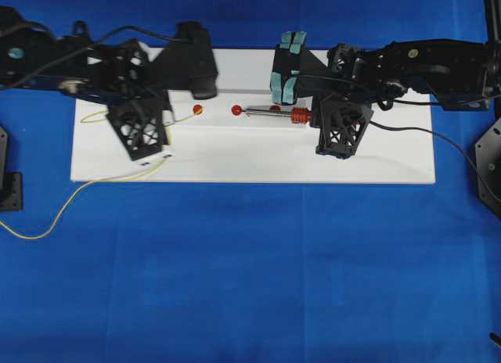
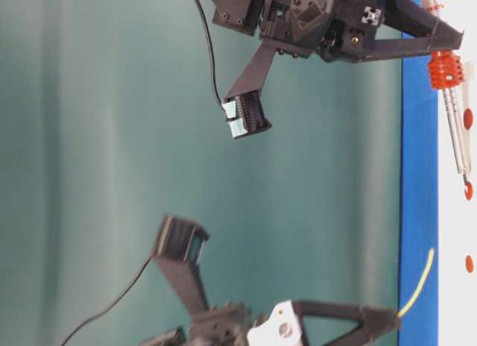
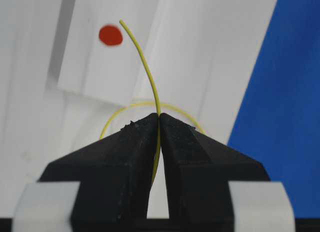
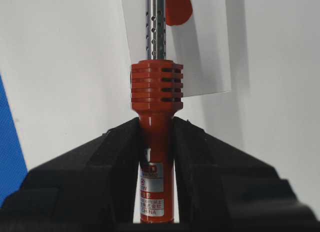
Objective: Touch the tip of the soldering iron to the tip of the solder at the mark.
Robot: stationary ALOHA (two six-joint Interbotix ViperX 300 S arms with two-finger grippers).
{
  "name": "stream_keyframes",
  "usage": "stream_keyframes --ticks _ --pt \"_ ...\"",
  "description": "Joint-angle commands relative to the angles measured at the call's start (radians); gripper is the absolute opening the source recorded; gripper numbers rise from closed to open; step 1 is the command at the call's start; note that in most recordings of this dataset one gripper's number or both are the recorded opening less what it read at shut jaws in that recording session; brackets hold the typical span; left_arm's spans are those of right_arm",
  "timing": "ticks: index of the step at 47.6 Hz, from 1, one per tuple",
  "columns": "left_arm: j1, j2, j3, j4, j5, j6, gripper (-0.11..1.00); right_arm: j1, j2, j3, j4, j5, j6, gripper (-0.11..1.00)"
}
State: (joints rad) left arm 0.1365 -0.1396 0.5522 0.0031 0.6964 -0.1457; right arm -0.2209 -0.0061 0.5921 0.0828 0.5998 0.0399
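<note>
- Soldering iron, a slender pen-like tool with ribbed red-orange handle and thin perforated silver shaft: lies along the white rectangular board on the blue counter, long axis running across the overhead view, tip toward that view's left.
- Iron tip sits at or just beside a red dot mark; a second red dot lies further left, apart from it. Whether the tip touches the board, cannot tell.
- Right gripper is clamped on the handle just behind the ribbed collar, fingers pressed to both sides. Judged a good hold: rigid, light body, plastic grip; shaft best left alone.
- Thin black cord trails off right; likely to tug a little on the handle.
- Solder, a very thin yellow wire with loose curves: pinched between the closed fingers of the left gripper, a short free end arching up and forward.
- Solder tip points toward the red dot in the left wrist view and ends just beside it, not on it.
- Judged soft, springy, nearly weightless; bends at any contact, so a hold near the tip keeps it steady.
- Remainder of wire loops across the board and off onto the counter at overhead left.
- Iron tip and solder tip are well apart.
</note>
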Motion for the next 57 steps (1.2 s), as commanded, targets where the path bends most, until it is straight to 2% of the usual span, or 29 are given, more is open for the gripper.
stream_keyframes --ticks 1,17,28,39,49,57 --pt "0.002 -0.048 0.011 0.003 -0.005 -0.003 0.03 0.0 -0.011 -0.012 -0.003 -0.003 0.0 0.06" --pt "0.002 -0.063 0.032 0.003 -0.038 -0.015 0.03 0.0 -0.049 0.003 -0.012 -0.003 0.002 0.06" --pt "0.002 -0.061 0.032 0.002 -0.044 -0.015 0.03 -0.005 -0.173 0.092 -0.017 0.0 0.006 0.06" --pt "0.002 -0.054 0.023 0.003 -0.051 -0.017 0.03 -0.012 -0.256 0.175 -0.037 0.041 0.046 0.06" --pt "0.002 -0.044 0.008 0.003 -0.051 -0.017 0.03 -0.012 -0.262 0.179 -0.066 0.057 0.078 0.06" --pt "0.002 -0.034 -0.005 0.002 -0.052 -0.017 0.03 -0.012 -0.259 0.175 -0.069 0.052 0.078 0.06"
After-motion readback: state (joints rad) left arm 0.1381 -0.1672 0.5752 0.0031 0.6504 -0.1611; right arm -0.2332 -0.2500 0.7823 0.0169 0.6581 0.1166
